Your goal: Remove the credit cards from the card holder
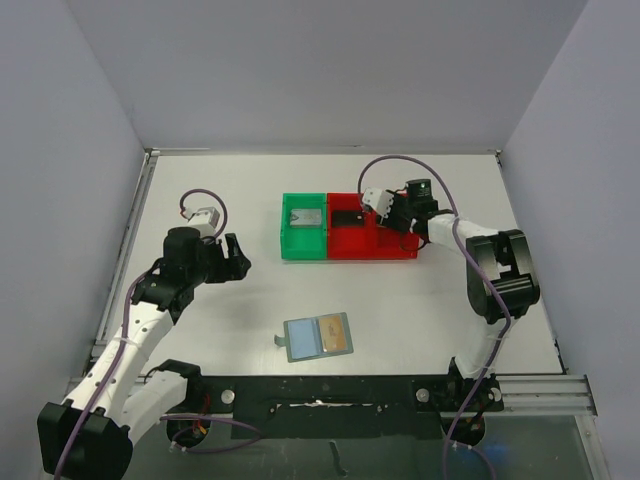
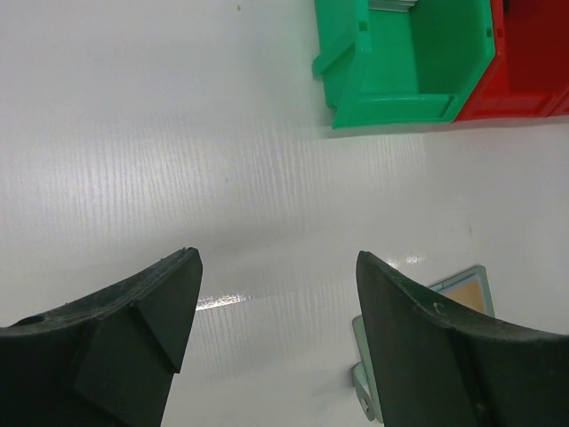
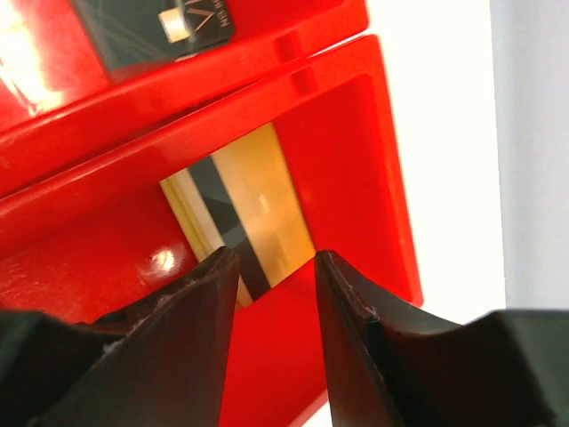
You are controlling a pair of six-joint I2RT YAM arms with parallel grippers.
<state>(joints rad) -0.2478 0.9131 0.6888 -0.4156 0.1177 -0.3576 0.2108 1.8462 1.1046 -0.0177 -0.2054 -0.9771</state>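
The step in hand looks like the drop-off: the right gripper (image 3: 274, 262) hangs over the red bin (image 3: 356, 178) with its jaws part open and nothing between them, and a gold card (image 3: 244, 209) with a dark stripe lies on the bin floor just past the fingertips — let go, by the look of it. A dark card (image 3: 151, 27) lies in the next red compartment. The holder (image 1: 305, 340) lies open on the table (image 1: 420, 300) near the arm bases, well apart from the bins, and another card (image 1: 336, 333) sits in its right panel, so the task is not done. The left gripper (image 2: 276, 294) hovers above the table, left of the green bin (image 2: 409, 62), jaws wide, holding nothing. Next, I judge, the right arm must lift clear of the bin wall, go to the holder and pinch that thin card by an edge — the left may need to pin the holder.
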